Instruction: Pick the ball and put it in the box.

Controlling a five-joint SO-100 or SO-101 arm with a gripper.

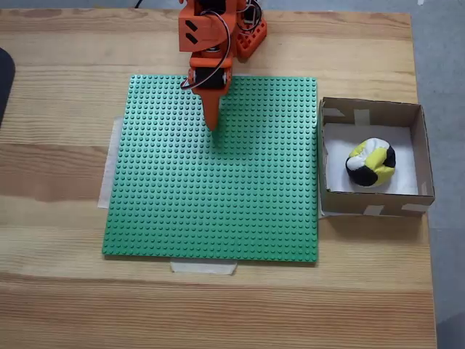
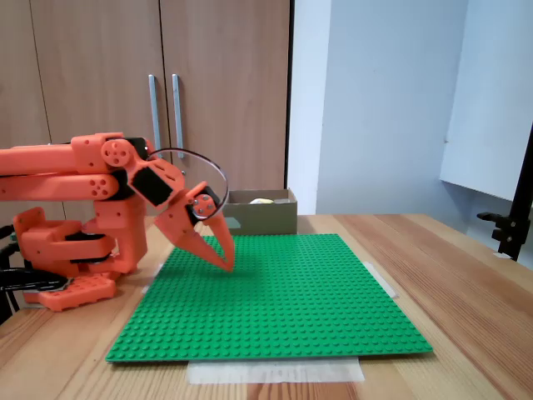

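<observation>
The ball (image 1: 371, 162), patched yellow, black and white, rests inside the box (image 1: 372, 110) on its white bottom, at the right of the green baseplate in a fixed view. In a fixed view from the side, only the ball's pale yellow top (image 2: 261, 201) peeks over the cardboard box wall (image 2: 266, 217) at the far end of the table. My orange gripper (image 1: 212, 128) hangs over the plate's upper part, far left of the box, fingers together and empty. From the side the gripper (image 2: 228, 266) points down, tips just above the studs.
A green studded baseplate (image 1: 218, 211) is taped onto the wooden table. The arm's orange base (image 2: 62, 254) sits at the table's back edge. Wooden cupboard doors (image 2: 158, 100) stand behind. A black stand (image 2: 510, 225) is at the far right.
</observation>
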